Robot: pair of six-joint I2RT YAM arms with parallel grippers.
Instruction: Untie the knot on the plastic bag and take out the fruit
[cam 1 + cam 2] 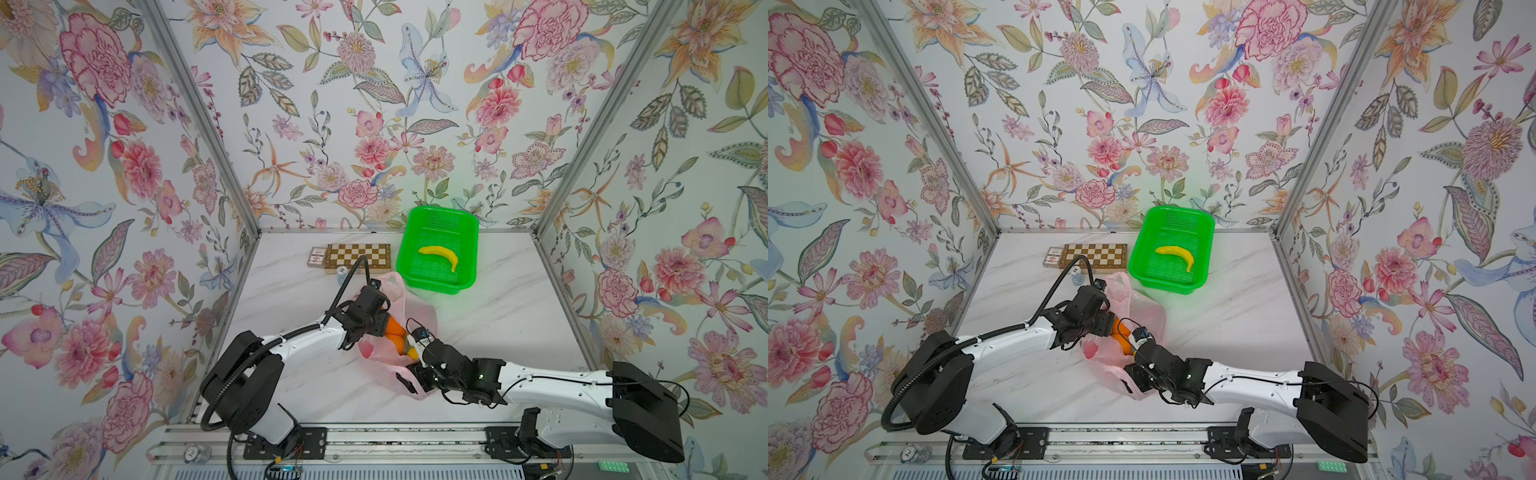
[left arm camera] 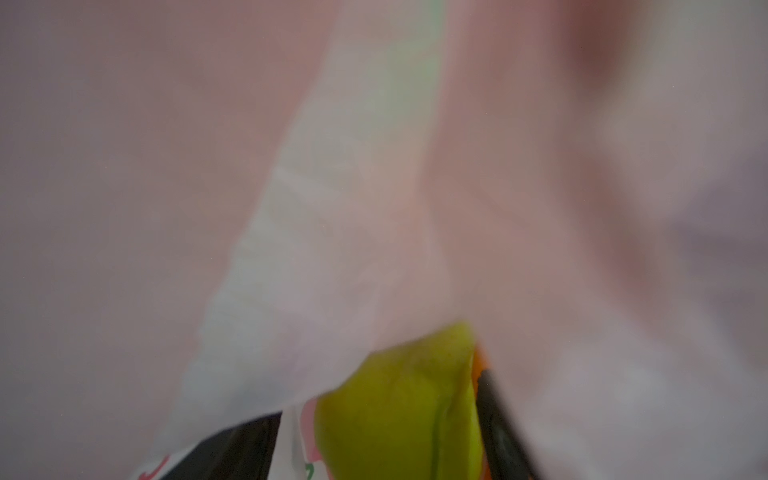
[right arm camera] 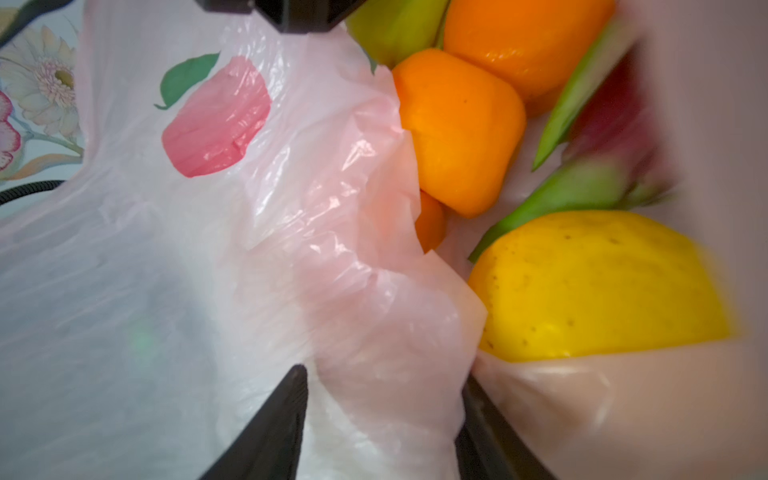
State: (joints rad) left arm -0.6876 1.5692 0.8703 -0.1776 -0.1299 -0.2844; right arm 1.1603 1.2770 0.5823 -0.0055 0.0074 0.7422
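Pink plastic bag (image 3: pixel 332 257) lying mid-table, mouth open, fruit (image 3: pixel 457 129) still inside. Right gripper (image 3: pixel 384 419) part open around the bag rim; left gripper (image 2: pixel 378 436) spread around a green fruit — may snag film, not fruit.

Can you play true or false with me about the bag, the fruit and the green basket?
1. The green basket has a banana in it. True.
2. The pink bag is tied shut. False: its mouth is open, and oranges and a yellow fruit show inside.
3. The oranges are in the basket. False: they are in the bag; only the banana is in the basket.
4. A checkered board lies to the left of the basket in both top views. True.
5. The right gripper has pink plastic between its fingers. True.
6. The left gripper is far from the bag. False: it is inside the bag's mouth, around a green fruit.
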